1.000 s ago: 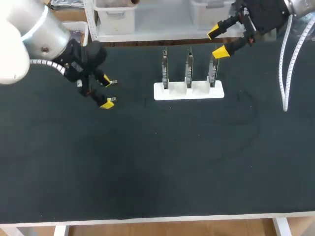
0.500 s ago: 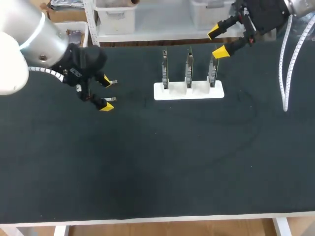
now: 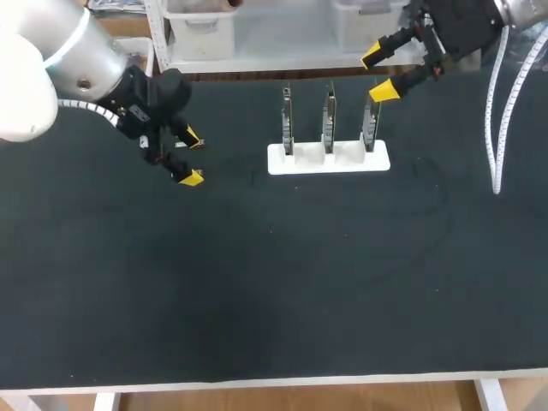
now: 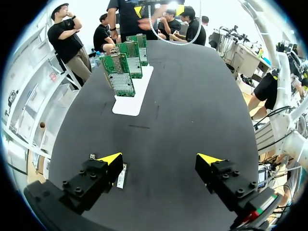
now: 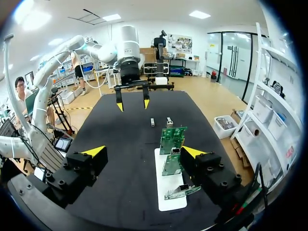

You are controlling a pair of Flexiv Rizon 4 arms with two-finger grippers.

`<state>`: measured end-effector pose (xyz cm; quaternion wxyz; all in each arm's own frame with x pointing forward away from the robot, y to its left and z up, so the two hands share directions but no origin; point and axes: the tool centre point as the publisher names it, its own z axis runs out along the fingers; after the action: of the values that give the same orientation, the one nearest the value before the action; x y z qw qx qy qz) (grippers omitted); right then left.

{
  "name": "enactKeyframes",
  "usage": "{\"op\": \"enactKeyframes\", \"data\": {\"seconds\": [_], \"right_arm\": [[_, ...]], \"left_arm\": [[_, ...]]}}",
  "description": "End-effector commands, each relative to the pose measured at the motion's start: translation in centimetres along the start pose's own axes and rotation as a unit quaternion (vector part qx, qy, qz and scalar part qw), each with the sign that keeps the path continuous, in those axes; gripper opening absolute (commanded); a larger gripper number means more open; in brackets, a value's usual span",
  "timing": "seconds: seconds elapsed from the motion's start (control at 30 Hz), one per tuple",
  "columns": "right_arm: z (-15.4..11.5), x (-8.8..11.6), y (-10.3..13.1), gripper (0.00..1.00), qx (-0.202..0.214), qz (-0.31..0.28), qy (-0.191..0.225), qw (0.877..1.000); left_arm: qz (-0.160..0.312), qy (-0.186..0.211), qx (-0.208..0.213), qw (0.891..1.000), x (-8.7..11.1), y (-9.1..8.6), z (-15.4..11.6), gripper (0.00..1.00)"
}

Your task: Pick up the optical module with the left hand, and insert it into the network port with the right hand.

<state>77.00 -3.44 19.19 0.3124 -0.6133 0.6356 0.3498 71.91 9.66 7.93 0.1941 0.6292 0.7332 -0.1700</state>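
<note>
Left gripper [image 3: 192,157] has shifted slightly toward the far side and the white holder [image 3: 329,159] since half a second ago. Right gripper [image 3: 383,73] hasn't moved. Left fingers are spread wide, holding nothing, low over the black table [image 3: 300,282]. Optical module [image 4: 122,175] lies flat on the table between the left fingers, just beside the inner face of one finger and well apart from the other. Second module [image 4: 91,156] sits just outside that same finger. Three green boards [image 3: 329,116] stand upright in the holder, well apart from the left gripper. Right gripper is spread wide and empty, above the table's far edge near the end board.
</note>
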Motion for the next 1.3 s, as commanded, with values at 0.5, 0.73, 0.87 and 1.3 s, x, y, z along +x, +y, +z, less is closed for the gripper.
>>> {"op": "enactKeyframes", "data": {"seconds": [0.5, 0.73, 0.87, 1.3], "right_arm": [[0.0, 0.0, -0.1, 1.00, -0.001, 0.000, 0.000, 1.000], [0.0, 0.0, -0.1, 1.00, -0.001, 0.000, 0.000, 1.000], [0.0, 0.0, -0.1, 1.00, -0.001, 0.000, 0.000, 1.000], [0.0, 0.0, -0.1, 1.00, -0.001, 0.000, 0.000, 1.000]], "left_arm": [[0.023, 0.105, 0.011, 0.994, 0.6, 1.1, 0.0, 1.00], [0.001, 0.105, 0.010, 0.994, 2.8, 0.9, 1.0, 1.00], [-0.009, 0.105, 0.008, 0.994, 3.5, 1.1, 1.7, 1.00], [0.001, 0.112, 0.022, 0.994, 3.6, 1.2, 2.1, 1.00]]}}
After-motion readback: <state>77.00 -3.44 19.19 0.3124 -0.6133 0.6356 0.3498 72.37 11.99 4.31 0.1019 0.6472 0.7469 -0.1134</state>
